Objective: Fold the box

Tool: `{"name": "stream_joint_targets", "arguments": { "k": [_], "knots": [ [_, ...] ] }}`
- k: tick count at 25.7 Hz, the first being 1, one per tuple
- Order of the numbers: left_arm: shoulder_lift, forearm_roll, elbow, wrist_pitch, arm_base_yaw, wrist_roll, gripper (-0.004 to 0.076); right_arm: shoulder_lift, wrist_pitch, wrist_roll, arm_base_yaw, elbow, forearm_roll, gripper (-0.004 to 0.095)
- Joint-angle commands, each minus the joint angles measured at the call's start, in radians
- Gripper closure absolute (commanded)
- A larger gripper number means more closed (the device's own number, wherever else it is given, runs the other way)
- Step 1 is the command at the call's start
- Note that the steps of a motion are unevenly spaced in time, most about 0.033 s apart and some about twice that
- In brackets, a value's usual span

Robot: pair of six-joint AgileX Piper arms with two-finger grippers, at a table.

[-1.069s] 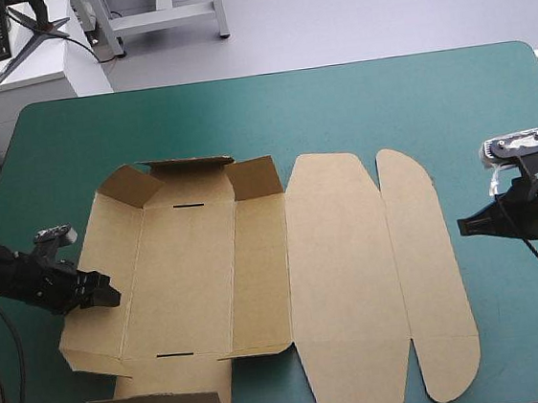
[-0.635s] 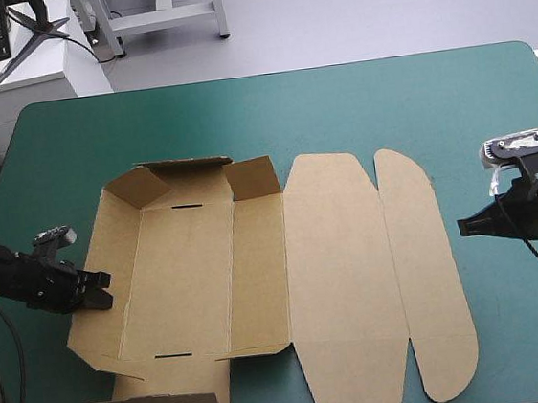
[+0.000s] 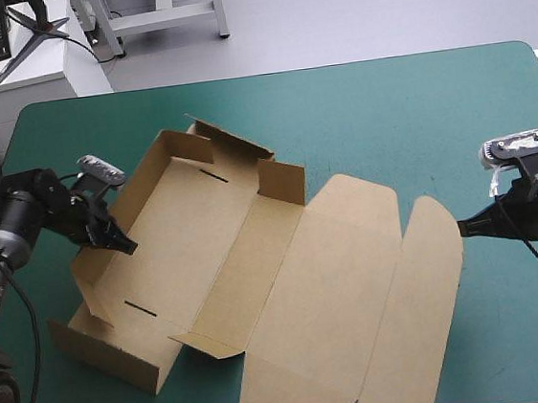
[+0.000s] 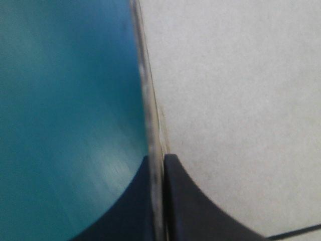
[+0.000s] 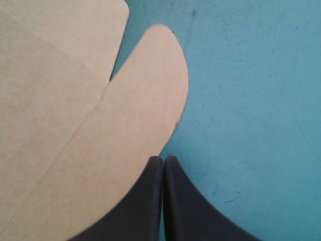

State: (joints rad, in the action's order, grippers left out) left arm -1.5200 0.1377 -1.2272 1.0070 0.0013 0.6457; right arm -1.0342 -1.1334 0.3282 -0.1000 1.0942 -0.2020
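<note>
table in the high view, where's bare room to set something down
The widest bare teal-green cover runs along the table's far edge, beyond the box. The right side past the rounded flap is free too, though the right hand sits there. The left and middle are crowded: box plus left hand.

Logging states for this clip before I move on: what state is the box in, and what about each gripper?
box: open, walls partly raised, lid flat on the teal-green cover.
left gripper: shut on the box, at its left wall.
right gripper: shut, empty, at the edge of the lid's flap.
</note>
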Motion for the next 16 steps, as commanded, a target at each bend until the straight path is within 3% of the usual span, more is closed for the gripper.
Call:
{"name": "stream_joint_targets", "arguments": {
  "k": [1,6,16],
  "knots": [
    [0.032,-0.144,-0.075,-0.21,-0.17,0.002,0.0734,0.013,0.028,0.012,-0.005,0.025,-0.009,0.0923],
    [0.008,-0.57,-0.081,-0.516,-0.454,-0.185,0.0734,0.013,0.005,0.012,-0.005,0.025,-0.009,0.0923],
    [-0.064,-1.115,-0.082,-0.612,-0.739,-0.41,0.0734,0.013,-0.004,0.012,-0.005,0.025,-0.009,0.0923]
  ]
}}
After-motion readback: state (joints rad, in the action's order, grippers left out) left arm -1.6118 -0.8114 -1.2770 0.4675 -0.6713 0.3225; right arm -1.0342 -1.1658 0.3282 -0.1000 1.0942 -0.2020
